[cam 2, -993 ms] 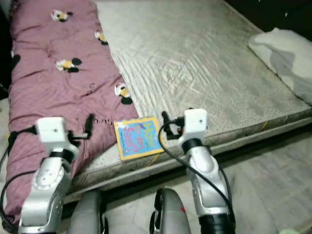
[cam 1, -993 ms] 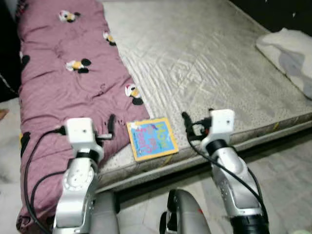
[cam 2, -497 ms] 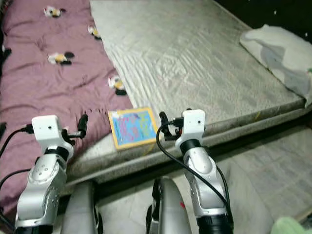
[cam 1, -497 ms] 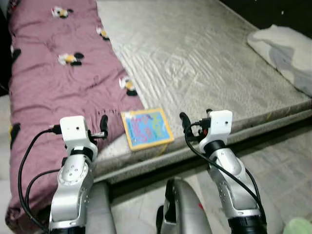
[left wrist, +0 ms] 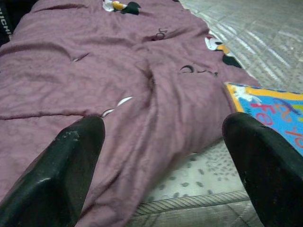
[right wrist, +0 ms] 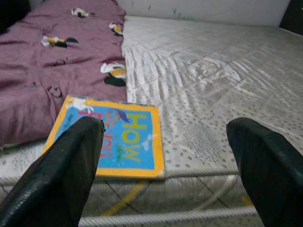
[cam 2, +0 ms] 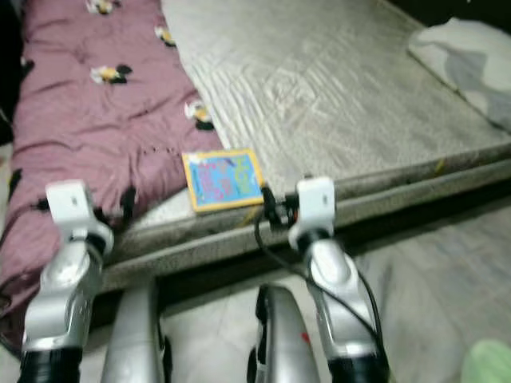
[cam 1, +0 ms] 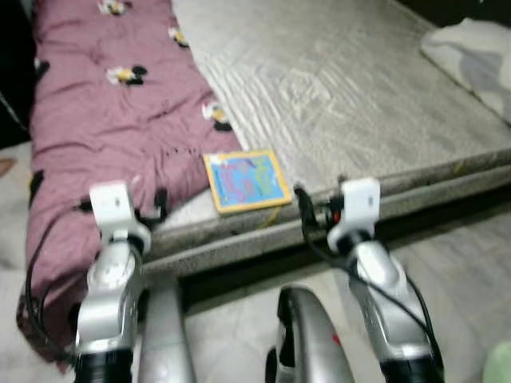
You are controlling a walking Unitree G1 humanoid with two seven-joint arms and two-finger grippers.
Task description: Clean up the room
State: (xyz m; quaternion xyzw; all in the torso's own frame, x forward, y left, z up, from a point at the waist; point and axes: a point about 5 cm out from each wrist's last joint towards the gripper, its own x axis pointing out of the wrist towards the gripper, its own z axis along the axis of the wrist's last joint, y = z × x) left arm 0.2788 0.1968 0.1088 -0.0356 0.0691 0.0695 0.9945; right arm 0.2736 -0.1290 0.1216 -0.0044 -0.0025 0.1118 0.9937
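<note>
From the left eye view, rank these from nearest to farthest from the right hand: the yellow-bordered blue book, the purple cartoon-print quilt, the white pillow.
1. Yellow-bordered blue book, just ahead of the right hand, at the mattress edge.
2. Purple cartoon-print quilt, beyond the book, on the robot's left.
3. White pillow, far corner on the right.

bed: bare grey quilted mattress, fills most of the head views, stitched pattern on top, dotted fabric near the front edge
mattress edge: corded piping along the front side, yellowish mark on it in the right wrist view
quilt: mauve, cartoon-mouse print, lies along the robot's left side of the mattress, hangs over the front edge toward the floor
pillow: pale, grey patches, far right on the mattress
floor: light marbled tiles in front of the bed
wall: pale strip behind the mattress, dark area beside it
light: even, dim; head views slightly blurred
</note>
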